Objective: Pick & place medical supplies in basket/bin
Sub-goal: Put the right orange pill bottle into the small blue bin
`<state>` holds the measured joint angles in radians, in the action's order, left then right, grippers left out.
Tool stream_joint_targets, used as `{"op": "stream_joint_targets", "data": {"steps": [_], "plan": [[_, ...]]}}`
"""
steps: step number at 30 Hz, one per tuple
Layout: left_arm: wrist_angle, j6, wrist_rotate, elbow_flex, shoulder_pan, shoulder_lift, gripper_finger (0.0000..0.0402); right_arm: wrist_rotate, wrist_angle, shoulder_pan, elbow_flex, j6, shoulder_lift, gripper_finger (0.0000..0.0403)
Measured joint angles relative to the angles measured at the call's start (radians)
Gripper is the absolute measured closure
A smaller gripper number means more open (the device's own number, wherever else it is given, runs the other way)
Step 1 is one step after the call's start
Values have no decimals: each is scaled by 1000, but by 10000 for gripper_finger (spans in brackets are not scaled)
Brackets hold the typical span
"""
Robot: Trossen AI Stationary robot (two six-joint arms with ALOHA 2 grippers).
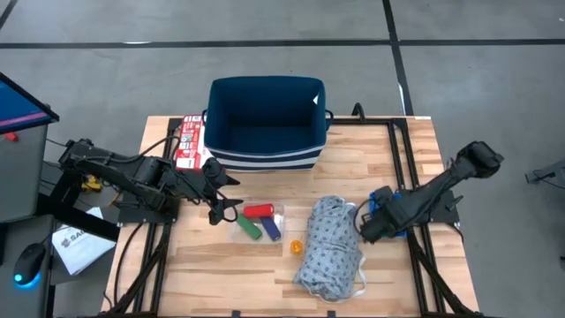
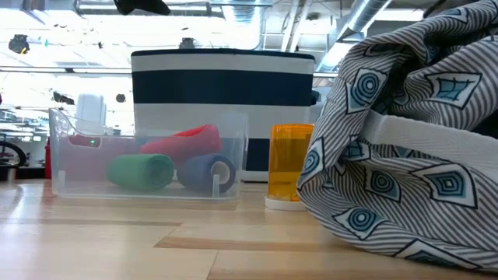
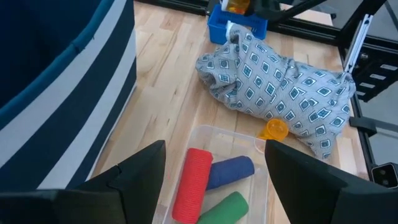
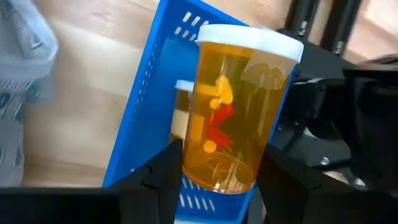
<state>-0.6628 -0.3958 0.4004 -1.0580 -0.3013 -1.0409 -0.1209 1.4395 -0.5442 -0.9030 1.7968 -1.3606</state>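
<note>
A clear tray (image 1: 259, 223) holds a red (image 3: 191, 183), a blue (image 3: 230, 171) and a green cylinder (image 3: 227, 208). My left gripper (image 3: 214, 149) (image 1: 228, 210) is open just left of the tray, touching nothing. One orange pill bottle (image 2: 289, 167) stands on the table beside the grey patterned garment (image 1: 331, 247). My right gripper (image 4: 221, 155) (image 1: 364, 225) is shut on another orange pill bottle (image 4: 233, 118) over the small blue bin (image 4: 146, 106). A further white-capped bottle (image 4: 183, 115) lies in that bin. The navy basket (image 1: 265, 119) stands at the far edge. My right gripper pinches the orange pill bottle between its two fingers (image 4: 158, 171) on the lower half of the body (image 4: 217, 168), near the base. The white cap (image 4: 249, 40) points away from the wrist. The bottle is held over the blue bin; whether it touches the bin I cannot tell.
A red-and-white flat box (image 1: 187, 141) lies left of the basket. Black frame rails (image 1: 402, 159) run along the table's right side, next to the blue bin. Bare wood shows along the near edge (image 1: 221, 283).
</note>
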Motion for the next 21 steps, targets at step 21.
{"op": "stream_joint_targets", "data": {"steps": [21], "plan": [[-1, 0, -1, 0, 0, 0, 135, 16, -56, 122, 107, -148, 52, 167]]}}
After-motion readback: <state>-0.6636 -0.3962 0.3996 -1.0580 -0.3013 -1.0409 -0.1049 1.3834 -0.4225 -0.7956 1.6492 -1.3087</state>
